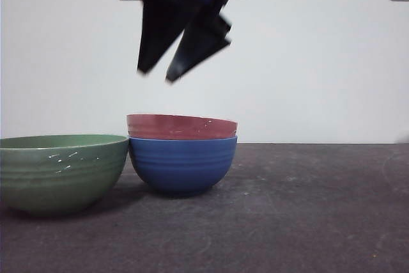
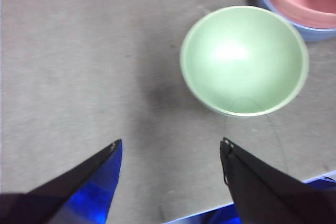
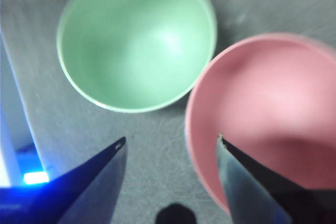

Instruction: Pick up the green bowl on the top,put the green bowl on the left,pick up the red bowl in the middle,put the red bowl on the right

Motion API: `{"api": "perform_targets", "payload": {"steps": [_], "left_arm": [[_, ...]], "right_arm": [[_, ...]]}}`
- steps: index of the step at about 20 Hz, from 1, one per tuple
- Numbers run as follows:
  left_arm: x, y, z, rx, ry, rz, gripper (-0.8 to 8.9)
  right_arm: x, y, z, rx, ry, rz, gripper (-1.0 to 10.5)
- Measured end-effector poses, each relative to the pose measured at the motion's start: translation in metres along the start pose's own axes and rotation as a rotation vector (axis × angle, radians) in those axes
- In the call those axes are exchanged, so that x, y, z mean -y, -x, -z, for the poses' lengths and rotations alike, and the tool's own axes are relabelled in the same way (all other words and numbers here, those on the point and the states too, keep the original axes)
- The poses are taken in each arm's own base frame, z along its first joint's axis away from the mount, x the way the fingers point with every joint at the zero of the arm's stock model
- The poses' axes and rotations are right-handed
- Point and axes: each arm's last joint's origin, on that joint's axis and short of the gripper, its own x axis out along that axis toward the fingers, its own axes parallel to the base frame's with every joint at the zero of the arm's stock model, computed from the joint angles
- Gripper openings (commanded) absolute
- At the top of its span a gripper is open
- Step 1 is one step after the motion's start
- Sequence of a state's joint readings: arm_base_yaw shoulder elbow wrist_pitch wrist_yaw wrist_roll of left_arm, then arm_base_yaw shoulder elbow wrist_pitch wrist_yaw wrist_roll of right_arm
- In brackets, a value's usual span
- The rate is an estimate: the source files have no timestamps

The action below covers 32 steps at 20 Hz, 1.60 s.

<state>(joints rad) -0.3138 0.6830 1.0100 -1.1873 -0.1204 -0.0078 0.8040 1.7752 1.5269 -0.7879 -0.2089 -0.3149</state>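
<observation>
Green bowl [image 1: 61, 172] sits on the surface just left of the blue bowl [image 1: 183, 164], red bowl [image 1: 181, 126] nested inside it. Right tool [image 1: 156, 75] hovers above, released, empty; left tool [image 2: 170, 148] released too. Risk: gripping the red rim could drag the blue one up.

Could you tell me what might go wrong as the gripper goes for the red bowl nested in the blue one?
1. The red bowl sits nested in the blue bowl, with a broad band of its side showing, so the right gripper may lift both or jostle the blue one.
2. The green bowl stands close beside the stack; a jaw coming down on that side could knock it.
3. The open jaws have only a thin wall to close on, so the hold may slip.
</observation>
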Motion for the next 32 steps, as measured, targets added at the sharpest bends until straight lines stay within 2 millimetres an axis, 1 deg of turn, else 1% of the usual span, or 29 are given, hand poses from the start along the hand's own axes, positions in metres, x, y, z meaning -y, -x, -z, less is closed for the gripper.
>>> {"api": "perform_targets", "payload": {"steps": [2,4,8,9,10,12,15,17,25,28,32], "left_arm": [[0.001,0.0,0.0,0.001,0.0,0.036,3.14],[0.001,0.0,0.0,0.002,0.001,0.046,3.14],[0.001,0.0,0.0,0.003,0.001,0.046,3.14],[0.001,0.0,0.0,0.003,0.001,0.046,3.14],[0.001,0.0,0.0,0.003,0.001,0.046,3.14],[0.001,0.0,0.0,0.003,0.001,0.046,3.14],[0.001,0.0,0.0,0.003,0.001,0.045,3.14],[0.001,0.0,-0.001,0.008,0.001,0.046,3.14],[0.001,0.0,-0.004,0.041,0.004,0.046,3.14],[0.001,0.0,-0.005,0.051,0.005,0.046,3.14],[0.001,0.0,-0.007,0.065,0.007,0.046,3.14]], "right_arm": [[0.003,-0.019,0.003,-0.044,-0.004,-0.014,2.7],[0.006,-0.033,0.005,-0.067,-0.007,-0.021,1.8],[0.008,-0.045,0.005,-0.073,0.0,-0.024,1.8],[0.009,-0.048,0.006,-0.074,0.0,-0.025,1.5],[0.009,-0.051,0.007,-0.084,-0.003,-0.027,0.9],[0.01,-0.056,0.008,-0.095,-0.003,-0.031,0.6],[0.009,-0.056,0.007,-0.092,0.002,-0.031,0.5],[0.008,-0.056,0.007,-0.093,0.004,-0.031,-0.2],[0.008,-0.053,0.004,-0.078,0.032,-0.015,-0.2],[0.006,-0.043,0.003,-0.065,0.034,-0.015,-0.2],[0.002,-0.017,-0.003,-0.007,0.048,0.023,-0.1]]}}
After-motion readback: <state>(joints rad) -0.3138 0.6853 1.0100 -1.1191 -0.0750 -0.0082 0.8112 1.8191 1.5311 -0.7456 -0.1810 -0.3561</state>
